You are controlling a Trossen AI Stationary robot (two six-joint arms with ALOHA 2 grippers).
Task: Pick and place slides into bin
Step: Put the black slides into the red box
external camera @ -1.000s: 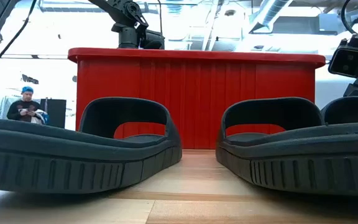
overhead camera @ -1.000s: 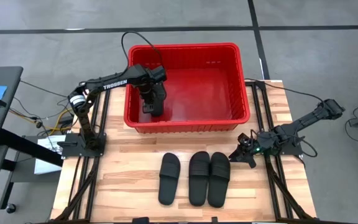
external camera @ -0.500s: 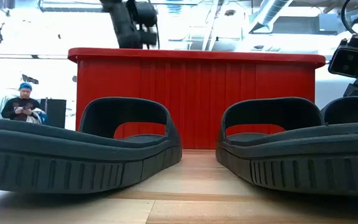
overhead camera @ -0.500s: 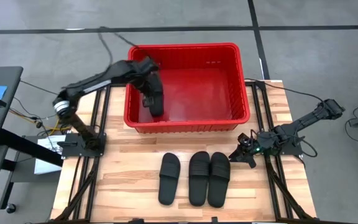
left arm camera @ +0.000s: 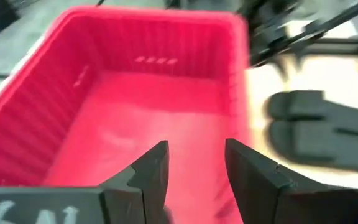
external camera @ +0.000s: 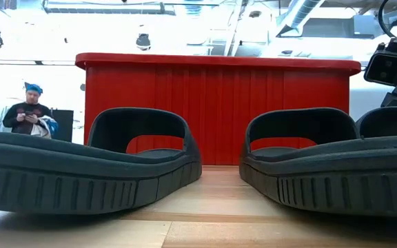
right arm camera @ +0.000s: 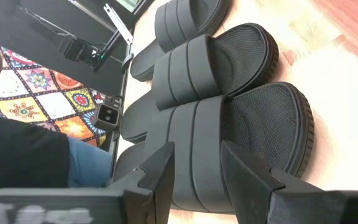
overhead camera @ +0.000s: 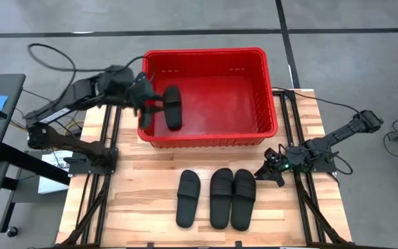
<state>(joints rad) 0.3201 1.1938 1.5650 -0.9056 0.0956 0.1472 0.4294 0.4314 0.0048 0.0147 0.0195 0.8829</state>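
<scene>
The red bin [overhead camera: 268,90] stands at the table's far middle; it also shows in the low view [external camera: 219,110]. One black slide [overhead camera: 173,107] lies on the bin's floor near its left wall. Three black slides [overhead camera: 221,198] lie side by side on the table in front of the bin, soles down. My left gripper [overhead camera: 146,107] hovers over the bin's left rim, open and empty, as the left wrist view [left arm camera: 194,152] shows. My right gripper [overhead camera: 261,173] waits at the table's right, open and empty, facing the three slides [right arm camera: 229,93].
Black frame rails [overhead camera: 302,200] run along both sides of the wooden table top. Bare wood lies between the bin and the three slides. A person [external camera: 26,117] stands far behind the table on the left in the low view.
My left gripper has risen out of the bin and drawn back toward the table's left edge, over the bin's left rim. It has left one slide in the bin, which now lies on the floor near the left wall.
</scene>
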